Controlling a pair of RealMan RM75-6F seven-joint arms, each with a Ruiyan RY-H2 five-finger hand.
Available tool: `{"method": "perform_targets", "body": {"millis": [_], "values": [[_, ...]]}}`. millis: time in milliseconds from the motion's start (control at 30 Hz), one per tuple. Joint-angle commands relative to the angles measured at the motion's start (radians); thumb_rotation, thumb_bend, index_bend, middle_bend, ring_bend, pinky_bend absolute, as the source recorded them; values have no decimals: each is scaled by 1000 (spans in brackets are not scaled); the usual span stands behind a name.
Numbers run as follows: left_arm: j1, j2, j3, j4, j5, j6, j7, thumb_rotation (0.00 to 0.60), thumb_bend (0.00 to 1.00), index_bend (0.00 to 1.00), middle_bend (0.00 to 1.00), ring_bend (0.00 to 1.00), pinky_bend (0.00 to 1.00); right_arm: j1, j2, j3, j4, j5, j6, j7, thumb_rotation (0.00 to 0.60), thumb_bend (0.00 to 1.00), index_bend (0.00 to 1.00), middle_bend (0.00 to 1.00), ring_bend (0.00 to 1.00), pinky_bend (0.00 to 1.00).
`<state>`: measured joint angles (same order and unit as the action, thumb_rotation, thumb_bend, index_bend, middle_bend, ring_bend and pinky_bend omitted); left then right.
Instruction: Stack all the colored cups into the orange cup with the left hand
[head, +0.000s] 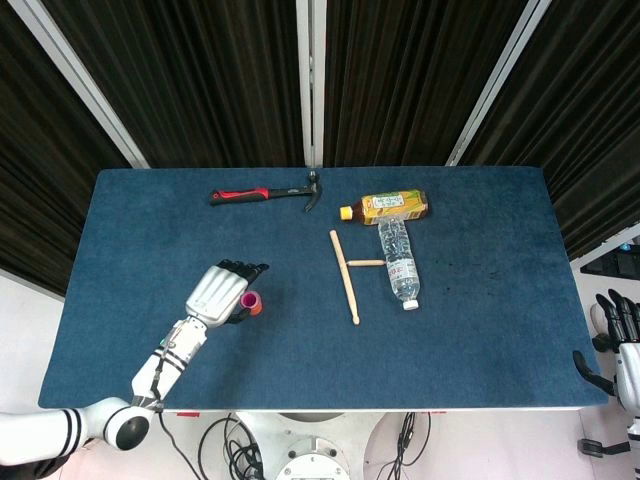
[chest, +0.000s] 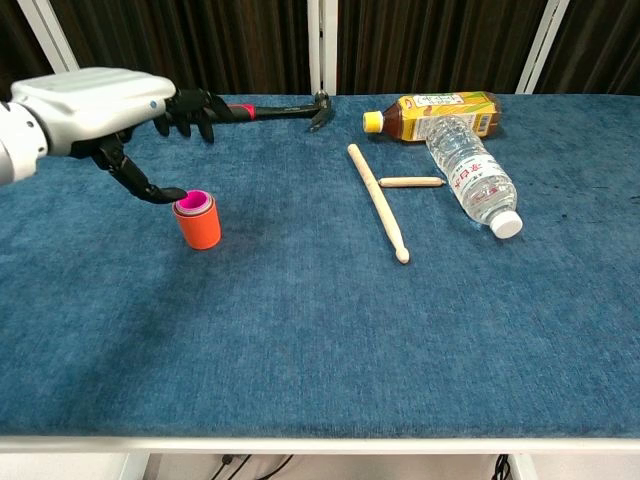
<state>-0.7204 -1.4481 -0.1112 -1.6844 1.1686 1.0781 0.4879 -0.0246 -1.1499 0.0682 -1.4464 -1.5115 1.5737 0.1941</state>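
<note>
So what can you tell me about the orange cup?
The orange cup stands upright on the blue table, near the left side. It looks like smooth plastic. A pink cup sits nested inside it, only the rim poking out, with a sliver of blue rim under that. The left hand hovers beside it with fingers spread; one dark fingertip is at the pink rim. Nothing else on the table touches it.
</note>
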Motion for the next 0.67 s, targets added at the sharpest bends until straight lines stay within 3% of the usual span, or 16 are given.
{"method": "perform_targets", "body": {"millis": [33, 167, 300, 433, 667], "values": [[49, 25, -2, -48, 25, 101, 11, 600, 210, 106, 137, 94, 172, -2, -2, -5, -2, -7, 2, -5, 600, 255, 0, 0, 0, 0], [176, 82, 41, -93, 110, 298, -24, 600, 205, 106, 136, 83, 146, 4, -13, -23, -7, -32, -6, -32, 600, 255, 0, 0, 0, 0], [333, 115, 100, -40, 172, 487, -149, 600, 205, 106, 137, 68, 135, 15, -30, -27, -6, -40, -22, -50, 600, 254, 0, 0, 0, 0], [466, 137, 146, 36, 148, 558, -318, 600, 204, 107, 136, 58, 116, 24, -42, -24, 0, -30, -39, -62, 600, 255, 0, 0, 0, 0], [581, 104, 188, 156, 205, 617, -448, 600, 204, 107, 136, 58, 103, 35, -52, -28, 11, -23, -63, -79, 600, 247, 0, 0, 0, 0]]}}
